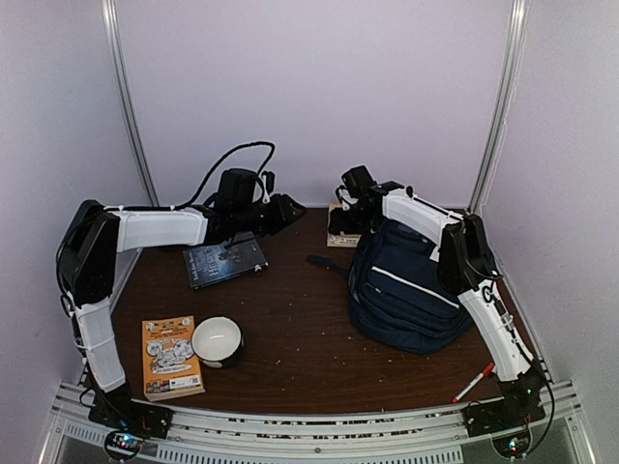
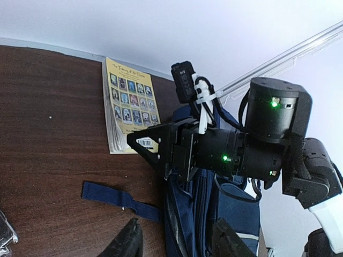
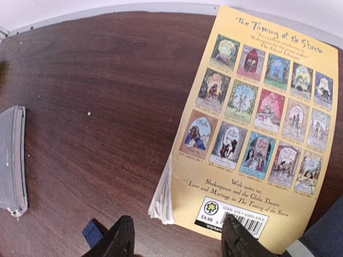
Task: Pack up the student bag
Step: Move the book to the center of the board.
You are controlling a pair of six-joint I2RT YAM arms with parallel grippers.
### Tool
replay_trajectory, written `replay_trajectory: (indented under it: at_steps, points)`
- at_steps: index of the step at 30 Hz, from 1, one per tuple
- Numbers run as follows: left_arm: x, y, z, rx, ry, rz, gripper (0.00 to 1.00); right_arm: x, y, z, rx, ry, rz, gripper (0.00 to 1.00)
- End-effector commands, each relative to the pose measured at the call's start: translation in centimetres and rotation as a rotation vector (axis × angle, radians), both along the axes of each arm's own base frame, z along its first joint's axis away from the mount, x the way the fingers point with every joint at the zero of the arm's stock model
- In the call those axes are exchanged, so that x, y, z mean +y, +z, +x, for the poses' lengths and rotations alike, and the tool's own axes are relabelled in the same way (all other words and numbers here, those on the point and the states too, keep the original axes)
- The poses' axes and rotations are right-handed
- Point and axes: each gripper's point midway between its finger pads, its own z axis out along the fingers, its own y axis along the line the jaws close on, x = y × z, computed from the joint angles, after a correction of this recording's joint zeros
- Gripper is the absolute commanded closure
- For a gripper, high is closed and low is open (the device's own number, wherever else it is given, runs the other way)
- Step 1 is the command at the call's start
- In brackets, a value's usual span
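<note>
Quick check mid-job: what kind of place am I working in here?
Probably a lab robot test cell, not a classroom: plain white walls with metal corner posts enclose a dark wood table, and an aluminium rail runs along its near edge.

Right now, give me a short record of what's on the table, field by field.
student bag: right side, navy
yellow paperback: far edge, back cover up
dark book: far left
orange booklet: near left, white bowl beside it
red pen: near right
right jaws: apart over the paperback's corner
left jaws: apart, empty
</note>
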Motion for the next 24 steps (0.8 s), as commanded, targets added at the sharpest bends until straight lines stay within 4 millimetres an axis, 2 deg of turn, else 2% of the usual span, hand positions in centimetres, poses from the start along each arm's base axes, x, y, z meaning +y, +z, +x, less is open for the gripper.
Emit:
replay_trajectory:
  at_steps: [1,6,8,10,13,17,22,24]
  points:
    - [-0.7,3.8,-0.6,-0.034,-0.037,-0.073,0.53,0.4,0.9,0.8,-0.029,-0.035,0.030,0.48]
    - [-0.7,5.0,-0.7,-0.018,-0.056,-0.005,0.52,0.5,0.4,0.4,0.067,-0.058,0.156,0.51]
    - [-0.3,5.5,-0.5,-0.023,-0.053,0.019,0.52,0.8,0.2,0.3,0.125,-0.075,0.243,0.46]
    - [0.1,5.6,-0.4,-0.023,-0.052,0.035,0.51,0.9,-0.1,0.5,0.190,-0.117,0.350,0.38]
    - [0.8,5.4,-0.2,0.004,-0.055,0.043,0.51,1.7,-0.6,1.1,0.292,-0.163,0.554,0.33]
    - [1.7,5.2,0.1,0.036,-0.060,0.061,0.51,2.8,-1.3,1.5,0.398,-0.208,0.747,0.31]
    - [2.8,4.4,1.2,0.082,-0.046,0.078,0.51,3.4,-1.1,2.9,0.416,-0.247,0.898,0.31]
    - [3.4,3.8,1.9,0.105,-0.027,0.075,0.50,3.5,-1.2,3.2,0.417,-0.263,0.914,0.34]
